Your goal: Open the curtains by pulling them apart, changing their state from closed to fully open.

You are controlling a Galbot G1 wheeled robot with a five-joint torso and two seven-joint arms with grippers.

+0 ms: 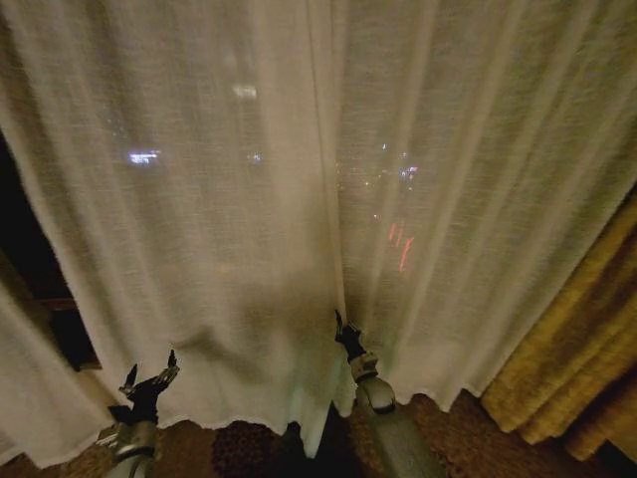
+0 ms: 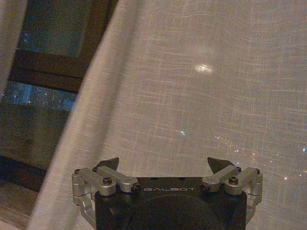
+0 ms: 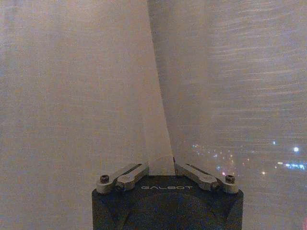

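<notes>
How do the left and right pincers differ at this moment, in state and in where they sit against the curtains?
The left pincer is open and holds nothing; the right pincer is shut on a fold of the curtains. The left one sits low before the left panel; the right one is at the seam between panels. Both point toward the fabric.

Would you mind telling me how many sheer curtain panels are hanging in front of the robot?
3: one hangs at the far left, beyond the dark window gap; the left panel hangs ahead of the left end effector; the right panel meets it at the centre, where the right end effector pinches a fold.
</notes>
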